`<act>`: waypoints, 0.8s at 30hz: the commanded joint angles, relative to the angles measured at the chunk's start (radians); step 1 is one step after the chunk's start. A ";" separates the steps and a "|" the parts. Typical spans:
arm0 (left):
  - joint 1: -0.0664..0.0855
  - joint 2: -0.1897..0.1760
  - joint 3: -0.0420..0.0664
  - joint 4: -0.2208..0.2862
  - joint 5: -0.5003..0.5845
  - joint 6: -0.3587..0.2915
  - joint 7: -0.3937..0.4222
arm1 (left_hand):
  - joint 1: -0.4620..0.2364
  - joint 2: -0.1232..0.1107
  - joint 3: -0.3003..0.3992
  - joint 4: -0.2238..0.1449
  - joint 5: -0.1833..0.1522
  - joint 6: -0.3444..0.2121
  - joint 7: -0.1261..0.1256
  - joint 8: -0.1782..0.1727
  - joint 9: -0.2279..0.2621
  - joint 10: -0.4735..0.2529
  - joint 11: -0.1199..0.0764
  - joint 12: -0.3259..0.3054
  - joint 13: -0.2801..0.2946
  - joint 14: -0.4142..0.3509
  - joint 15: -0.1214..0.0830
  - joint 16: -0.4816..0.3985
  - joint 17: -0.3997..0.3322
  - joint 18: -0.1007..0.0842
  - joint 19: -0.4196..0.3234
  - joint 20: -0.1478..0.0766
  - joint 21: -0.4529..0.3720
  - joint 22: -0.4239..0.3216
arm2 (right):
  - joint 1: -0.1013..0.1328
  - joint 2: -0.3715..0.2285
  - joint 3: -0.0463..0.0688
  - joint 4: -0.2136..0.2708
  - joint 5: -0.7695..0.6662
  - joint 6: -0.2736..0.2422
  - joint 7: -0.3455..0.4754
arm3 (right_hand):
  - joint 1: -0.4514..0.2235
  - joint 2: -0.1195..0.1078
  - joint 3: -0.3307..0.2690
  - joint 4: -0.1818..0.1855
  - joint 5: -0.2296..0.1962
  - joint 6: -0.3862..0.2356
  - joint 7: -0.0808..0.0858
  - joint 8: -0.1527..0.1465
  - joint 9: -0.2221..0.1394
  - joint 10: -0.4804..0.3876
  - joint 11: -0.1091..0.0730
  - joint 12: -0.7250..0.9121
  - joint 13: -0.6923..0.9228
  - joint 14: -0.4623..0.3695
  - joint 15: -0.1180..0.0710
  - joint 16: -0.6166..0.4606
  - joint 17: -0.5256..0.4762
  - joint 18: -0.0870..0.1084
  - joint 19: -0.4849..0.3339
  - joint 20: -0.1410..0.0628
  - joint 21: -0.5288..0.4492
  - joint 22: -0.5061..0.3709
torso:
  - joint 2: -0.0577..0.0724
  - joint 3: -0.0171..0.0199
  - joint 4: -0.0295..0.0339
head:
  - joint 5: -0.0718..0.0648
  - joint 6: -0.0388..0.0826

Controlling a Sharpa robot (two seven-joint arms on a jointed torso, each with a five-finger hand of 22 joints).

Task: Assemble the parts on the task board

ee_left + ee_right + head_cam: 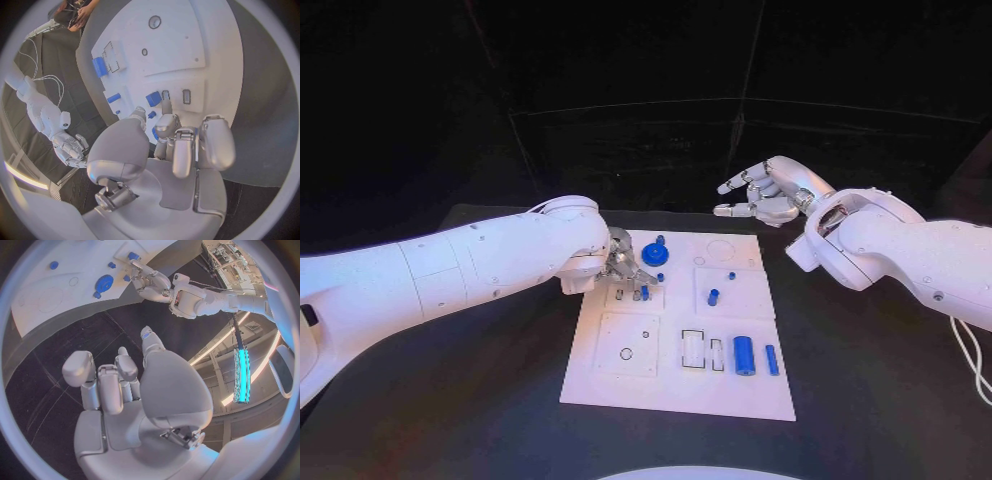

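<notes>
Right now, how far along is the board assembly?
Early, by the look of it. Two blue cylinders lie loose near the white board's front edge, beside empty outlined slots. The left hand is down over the board's upper left, by a round blue part; whether it holds anything is unclear. The right hand hovers off the board with fingers apart, holding nothing.

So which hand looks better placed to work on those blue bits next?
Probably the left hand: it hangs right over the board, its fingers down among the small blue parts. The right hand is raised off beyond the board's far edge, holding nothing.
</notes>
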 commanded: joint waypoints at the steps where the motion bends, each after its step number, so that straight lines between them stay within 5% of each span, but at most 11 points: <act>1: 0.002 0.004 -0.001 -0.002 -0.014 0.044 -0.027 | 0.009 0.009 -0.009 -0.002 -0.003 -0.010 -0.002 0.008 0.005 0.009 0.000 0.005 0.002 0.104 -0.009 0.007 0.263 -0.011 0.013 -0.001 0.007 0.004 | 0.003 0.002 0.001 -0.002 0.005 0.010 -0.005 | -0.003 0.007 -0.007 0.002 0.006 0.004 -0.001 0.007 0.001 -0.008 -0.001 -0.007 -0.001 0.055 -0.003 -0.004 0.044 0.015 -0.011 0.000 -0.004 -0.002 | 0.001 -0.0011 0.0010 | 0.001 -0.004; 24: 0.005 0.024 -0.002 -0.010 -0.014 0.055 -0.021 | 0.078 0.047 -0.013 -0.030 -0.001 -0.029 -0.002 0.030 0.035 0.008 0.000 0.012 0.005 0.104 -0.009 0.007 0.263 -0.013 0.012 0.000 0.017 0.021 | 0.003 0.016 0.001 -0.017 0.005 0.020 -0.011 | -0.002 0.011 -0.011 0.004 0.012 0.005 -0.002 0.010 0.001 -0.007 -0.002 -0.006 -0.002 0.055 -0.003 -0.005 0.044 0.016 -0.012 0.000 -0.006 -0.006 | 0.002 -0.0008 0.0007 | 0.000 -0.015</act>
